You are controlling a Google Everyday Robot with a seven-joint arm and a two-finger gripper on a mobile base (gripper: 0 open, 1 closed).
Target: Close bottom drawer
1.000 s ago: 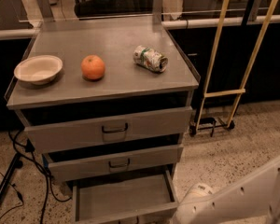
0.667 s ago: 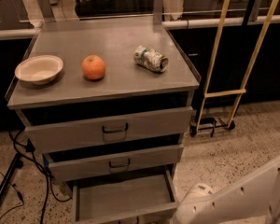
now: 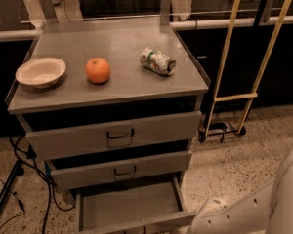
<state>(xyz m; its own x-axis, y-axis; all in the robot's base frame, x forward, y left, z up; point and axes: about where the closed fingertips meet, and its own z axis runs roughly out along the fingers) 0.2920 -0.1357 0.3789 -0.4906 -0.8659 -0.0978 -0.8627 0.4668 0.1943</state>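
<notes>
The grey cabinet [image 3: 107, 94] has three drawers. The bottom drawer [image 3: 129, 207] is pulled far out, with its empty inside showing. Its front runs along the lower edge of the view and its dark handle is cut off there. The middle drawer [image 3: 122, 168] and the top drawer [image 3: 115, 135] stand slightly out. Only a white arm link [image 3: 249, 208] shows at the lower right, next to the open drawer's right corner. My gripper is out of view.
On the cabinet top lie a white bowl [image 3: 40, 72], an orange [image 3: 97, 69] and a crushed can [image 3: 157, 61]. A yellow hand truck [image 3: 234, 96] stands to the right of the cabinet. Black cables [image 3: 14, 169] lie on the floor to the left.
</notes>
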